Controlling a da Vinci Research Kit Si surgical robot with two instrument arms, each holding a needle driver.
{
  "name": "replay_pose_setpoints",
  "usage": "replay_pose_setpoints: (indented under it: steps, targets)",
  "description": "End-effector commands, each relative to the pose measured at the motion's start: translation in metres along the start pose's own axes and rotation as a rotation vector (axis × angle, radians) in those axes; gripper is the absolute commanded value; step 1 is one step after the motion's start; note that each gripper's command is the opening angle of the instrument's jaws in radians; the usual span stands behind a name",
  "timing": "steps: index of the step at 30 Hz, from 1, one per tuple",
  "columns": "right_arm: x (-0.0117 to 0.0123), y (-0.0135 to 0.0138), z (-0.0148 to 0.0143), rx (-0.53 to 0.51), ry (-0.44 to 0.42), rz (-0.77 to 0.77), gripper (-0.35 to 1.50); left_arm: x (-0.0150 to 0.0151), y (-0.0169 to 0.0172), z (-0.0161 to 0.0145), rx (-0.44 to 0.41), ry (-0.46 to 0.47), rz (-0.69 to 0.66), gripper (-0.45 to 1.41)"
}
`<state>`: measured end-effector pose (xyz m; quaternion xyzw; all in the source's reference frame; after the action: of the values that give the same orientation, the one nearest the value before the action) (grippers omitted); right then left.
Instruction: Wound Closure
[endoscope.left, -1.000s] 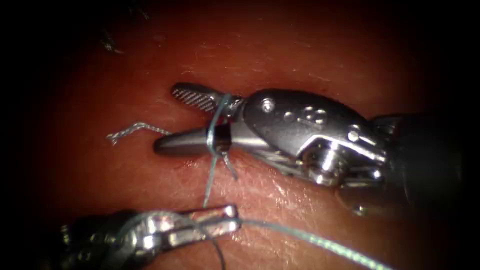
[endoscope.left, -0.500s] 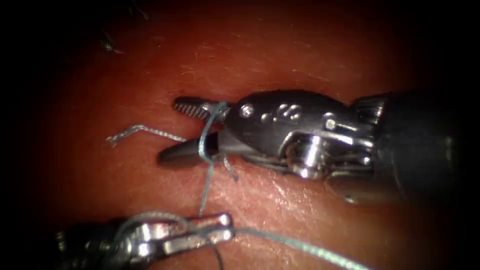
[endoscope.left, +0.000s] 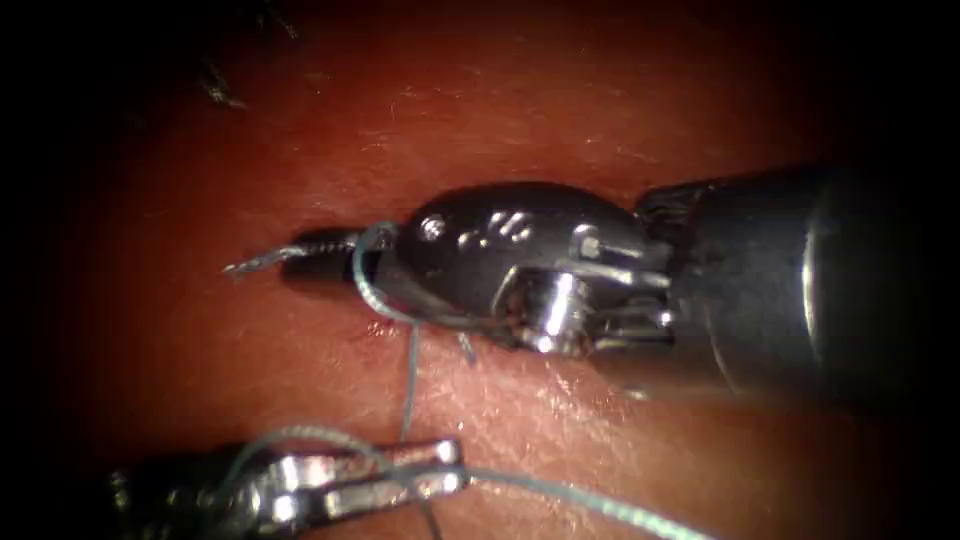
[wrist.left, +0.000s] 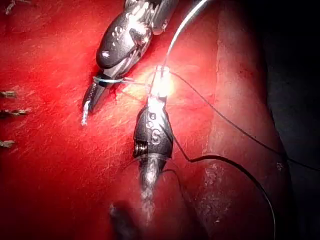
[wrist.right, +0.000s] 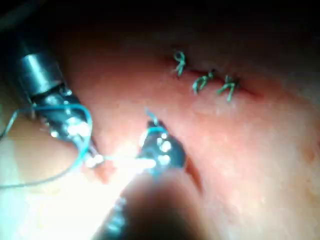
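My right tool (endoscope.left: 305, 250) reaches in from the right and lies low over the tissue (endoscope.left: 560, 120). Its jaws are shut on the short frayed tail of the thread (endoscope.left: 255, 263). A loop of the blue thread (endoscope.left: 368, 290) is wrapped around these jaws near their base. From the loop a strand (endoscope.left: 411, 385) drops to my left tool (endoscope.left: 450, 465), whose jaws are shut on the thread. The long strand (endoscope.left: 590, 503) trails off to the right. In the left wrist view the left tool (wrist.left: 160, 87) sits beside the right tool (wrist.left: 92, 100), with the loop (wrist.left: 107, 80) round the right tool's jaws.
Three tied stitches (wrist.right: 202, 82) sit in a row on the tissue beyond the tools in the right wrist view. Cut thread ends (wrist.left: 12, 112) stick up from the tissue in the left wrist view. A dark strand (wrist.left: 235, 170) curves across the tissue there.
The right tool's open jaws moved left and closed on the short thread tail. The loop now sits further back on its jaws. The left tool has barely moved.
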<state>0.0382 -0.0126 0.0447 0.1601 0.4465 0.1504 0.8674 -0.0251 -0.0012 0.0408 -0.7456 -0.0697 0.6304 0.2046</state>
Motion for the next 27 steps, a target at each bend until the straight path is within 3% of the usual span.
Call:
replay_pose_setpoints:
  steps: [1, 8, 12, 21, 24, 27]
  targets:
    - [0.0002, 0.0001, 0.0005, -0.005, 0.003, -0.005, -0.35, -0.0009, 0.0004, 0.0003, -0.001, 0.001, -0.004, -0.45]
    - [-0.0008, -0.0002, -0.0026, -0.032, -0.006, -0.032, -0.35, -0.0002, -0.0012, -0.0014, 0.024, 0.0, -0.02, -0.45]
    - [-0.0017, -0.0003, -0.0048, -0.054, -0.006, -0.022, -0.35, 0.0005, -0.0042, -0.0037, 0.063, -0.009, -0.031, -0.45]
    - [-0.0026, 0.0003, -0.0046, -0.061, 0.005, -0.023, -0.35, 0.0007, -0.0076, -0.0054, 0.075, -0.036, -0.035, -0.45]
    - [-0.0029, 0.0006, -0.0049, -0.071, 0.016, -0.017, -0.35, 0.001, -0.0112, -0.0061, 0.092, -0.049, -0.047, -0.45]
    - [-0.0028, 0.0005, -0.0049, -0.074, 0.016, -0.017, -0.35, 0.001, -0.0125, -0.0063, 0.098, -0.056, -0.042, -0.45]
